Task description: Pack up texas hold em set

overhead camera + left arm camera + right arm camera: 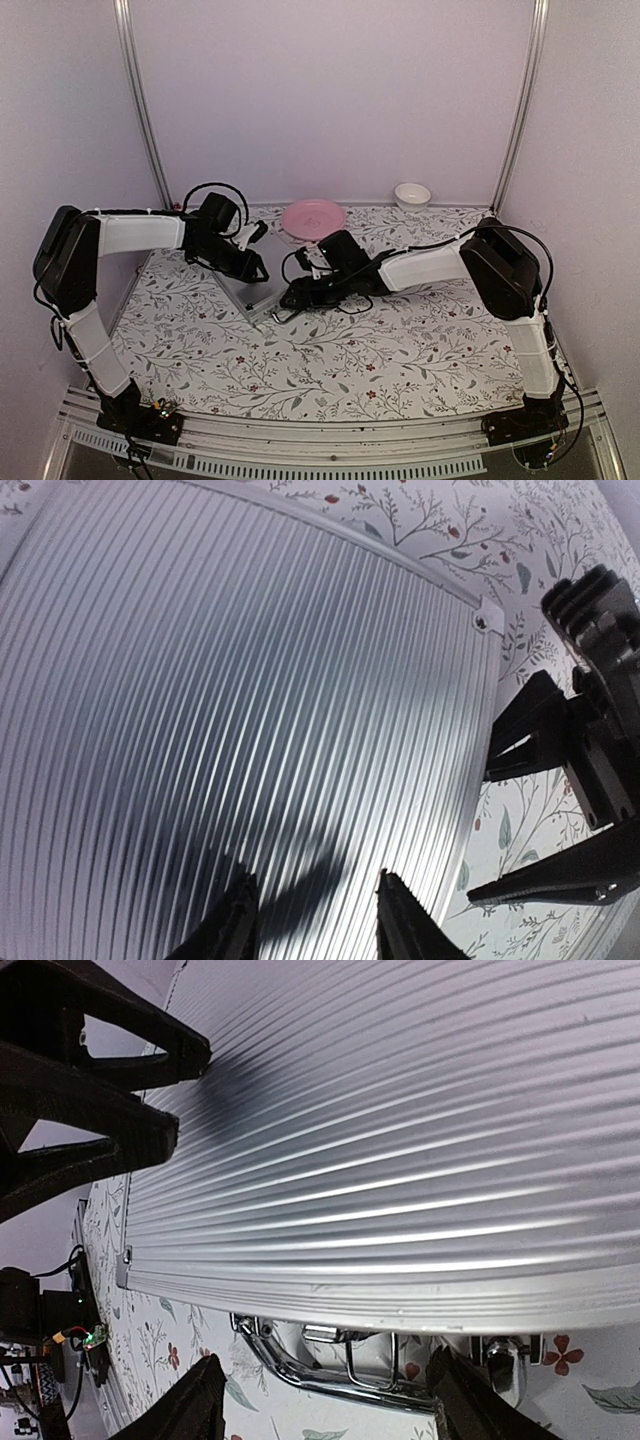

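The silver ribbed aluminium case (248,288) lies shut on the table between the two grippers. Its lid fills the left wrist view (220,700) and the right wrist view (400,1120). Its chrome handle (340,1380) and a latch (335,1334) show at the front edge. My left gripper (255,268) is open and empty just above the lid (315,920). My right gripper (292,297) is open, its fingers on either side of the handle (325,1410), not touching it. Chips, cards and the triangle are hidden.
A pink plate (313,217) sits behind the case. A small white bowl (412,194) stands at the back right. The floral tablecloth (350,360) covers the table. The right gripper's fingers (560,750) show close by in the left wrist view.
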Action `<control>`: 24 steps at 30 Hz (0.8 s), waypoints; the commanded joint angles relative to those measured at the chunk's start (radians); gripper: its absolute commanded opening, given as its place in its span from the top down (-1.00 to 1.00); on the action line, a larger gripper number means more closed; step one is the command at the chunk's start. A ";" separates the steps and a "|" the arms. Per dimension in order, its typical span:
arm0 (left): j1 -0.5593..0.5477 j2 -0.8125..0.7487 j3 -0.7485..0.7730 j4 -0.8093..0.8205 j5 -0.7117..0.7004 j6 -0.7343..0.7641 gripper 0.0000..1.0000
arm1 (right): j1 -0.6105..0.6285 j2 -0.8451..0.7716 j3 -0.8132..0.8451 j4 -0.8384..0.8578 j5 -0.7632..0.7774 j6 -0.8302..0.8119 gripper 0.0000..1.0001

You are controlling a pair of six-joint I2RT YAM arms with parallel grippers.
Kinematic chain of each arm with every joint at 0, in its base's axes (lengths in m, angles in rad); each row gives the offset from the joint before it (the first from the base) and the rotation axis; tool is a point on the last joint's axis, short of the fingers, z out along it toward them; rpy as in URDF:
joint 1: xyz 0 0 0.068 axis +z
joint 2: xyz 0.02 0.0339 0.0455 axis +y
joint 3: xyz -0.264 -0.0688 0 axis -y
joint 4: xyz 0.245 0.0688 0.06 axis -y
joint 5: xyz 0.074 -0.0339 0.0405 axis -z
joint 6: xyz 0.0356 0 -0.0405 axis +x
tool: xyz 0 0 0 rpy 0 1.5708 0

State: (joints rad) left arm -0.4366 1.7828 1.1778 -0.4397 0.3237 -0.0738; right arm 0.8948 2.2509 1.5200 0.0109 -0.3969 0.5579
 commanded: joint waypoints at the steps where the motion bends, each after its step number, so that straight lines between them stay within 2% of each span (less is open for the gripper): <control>1: -0.010 0.023 0.003 -0.044 -0.032 0.012 0.18 | -0.001 0.032 0.037 -0.021 -0.048 -0.020 -0.39; 14: -0.010 0.020 0.003 -0.044 -0.033 0.014 0.18 | -0.001 -0.002 0.033 0.005 -0.151 -0.001 -0.39; 24: -0.010 0.020 0.005 -0.045 -0.033 0.014 0.18 | -0.001 -0.002 0.005 0.088 -0.155 0.066 -0.38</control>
State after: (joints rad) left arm -0.4366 1.7828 1.1786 -0.4408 0.3229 -0.0734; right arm 0.8944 2.2570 1.5322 0.0319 -0.5354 0.5869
